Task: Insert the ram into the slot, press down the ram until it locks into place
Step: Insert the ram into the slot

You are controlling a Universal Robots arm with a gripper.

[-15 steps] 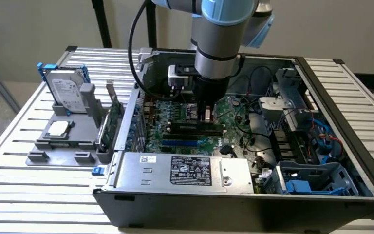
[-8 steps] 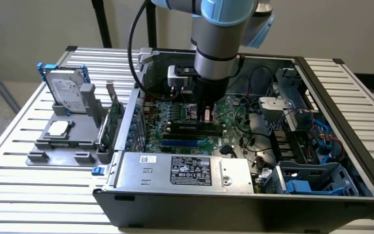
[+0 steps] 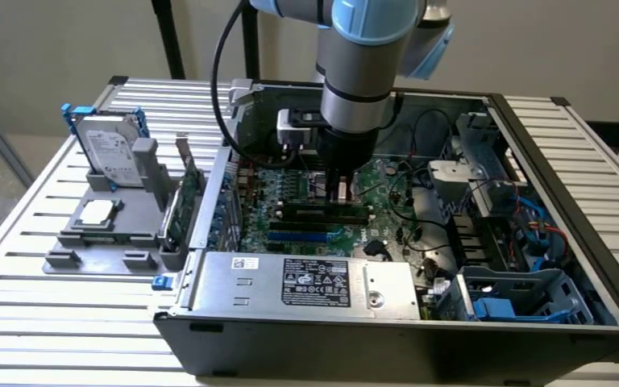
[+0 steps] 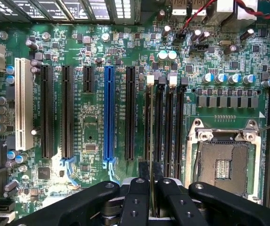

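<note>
My gripper (image 3: 341, 192) reaches straight down into the open computer case, just above the motherboard. In the wrist view its black fingers (image 4: 135, 202) are shut on the ram (image 4: 151, 155). The ram shows edge-on as a thin vertical strip between them. It runs lengthwise along the slot (image 4: 147, 117), which is the one among several parallel black sockets that lies closest to the blue slot (image 4: 109, 113). I cannot tell whether the ram's lower edge touches the slot. The white end latches (image 4: 150, 80) show at the sockets' far ends. In the exterior view the sockets (image 3: 321, 214) lie just in front of the gripper.
An empty processor socket (image 4: 224, 160) lies beside the ram sockets. Long black card slots (image 4: 67, 110) and a white one (image 4: 24, 103) lie past the blue slot. The power supply (image 3: 309, 282) and drive cage (image 3: 525, 298) border the board. A hard drive (image 3: 110, 149) and an upright green card (image 3: 186, 201) stand outside.
</note>
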